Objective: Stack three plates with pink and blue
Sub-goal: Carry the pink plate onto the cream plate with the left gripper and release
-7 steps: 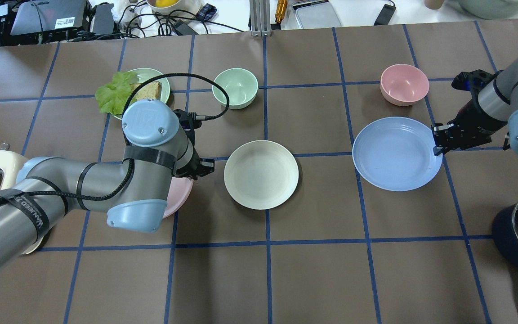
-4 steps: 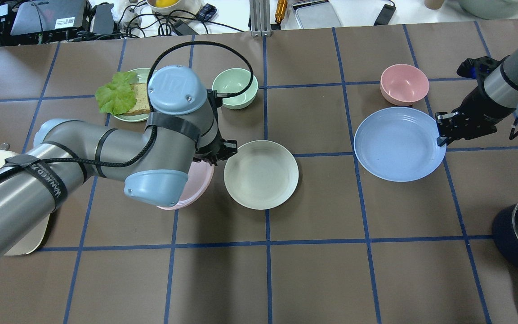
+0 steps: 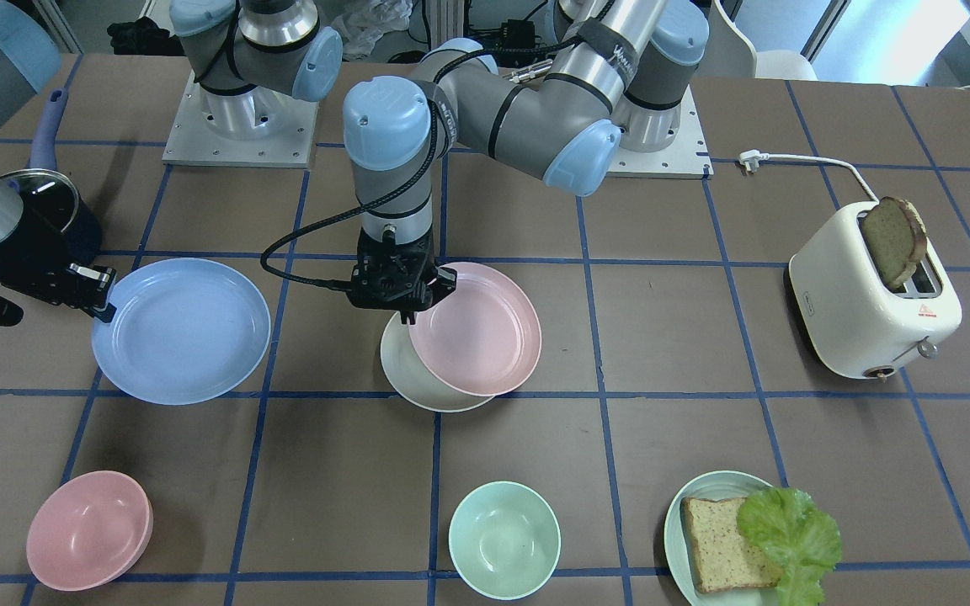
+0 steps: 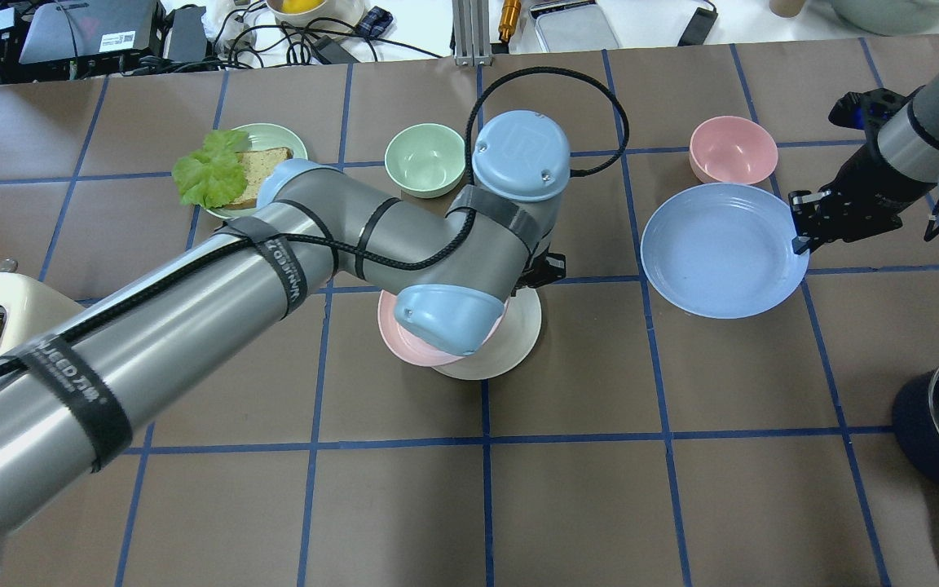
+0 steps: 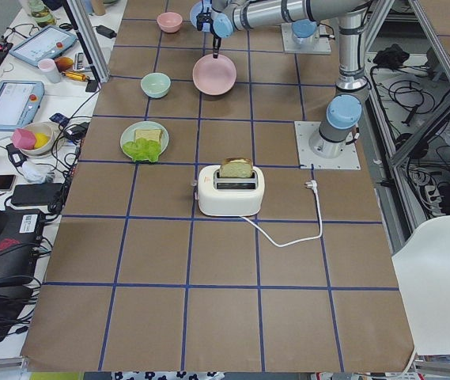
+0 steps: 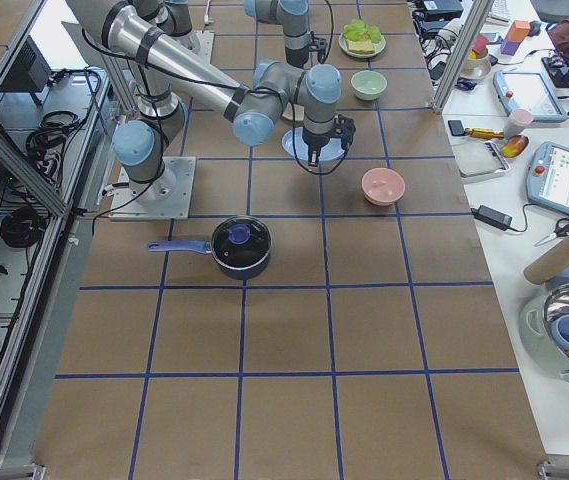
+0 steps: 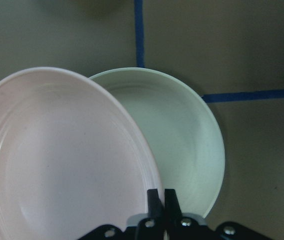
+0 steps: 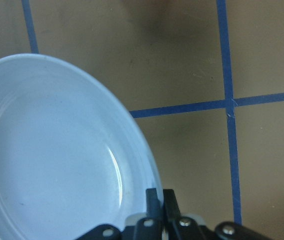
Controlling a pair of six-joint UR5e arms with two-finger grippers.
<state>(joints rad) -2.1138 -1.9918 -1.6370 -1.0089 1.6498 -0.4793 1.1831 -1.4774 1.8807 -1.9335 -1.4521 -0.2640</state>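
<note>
The left hand (image 3: 407, 316) is closed on the rim of the pink plate (image 3: 477, 332), at the edge toward the robot's right, with the two fingers pressed tight together on the thin rim, as its wrist view shows. The pink plate hangs over the cream plate (image 3: 412, 380), which lies flat on the bench (image 3: 704, 337) near the middle. The two are not centred: the pink one covers the larger part of the cream one and stands out past it toward the robot's left, so a crescent of cream shows on the other side. Whether the pink plate touches the cream one I cannot tell. The right hand (image 3: 105, 312) is closed in the same manner on the rim of the blue plate (image 3: 182, 328), which is well apart from the other two, on the robot's right. A dark shadow lies under the far edge of the blue plate, so it seems to be a little above the bench. Along the operators' side stand a pink bowl (image 3: 89, 528), a mint bowl (image 3: 504, 539) and a mint plate (image 3: 677, 513) with bread and lettuce; a toaster (image 3: 860, 320) and a dark pot (image 3: 60, 215) are at the two ends
</note>
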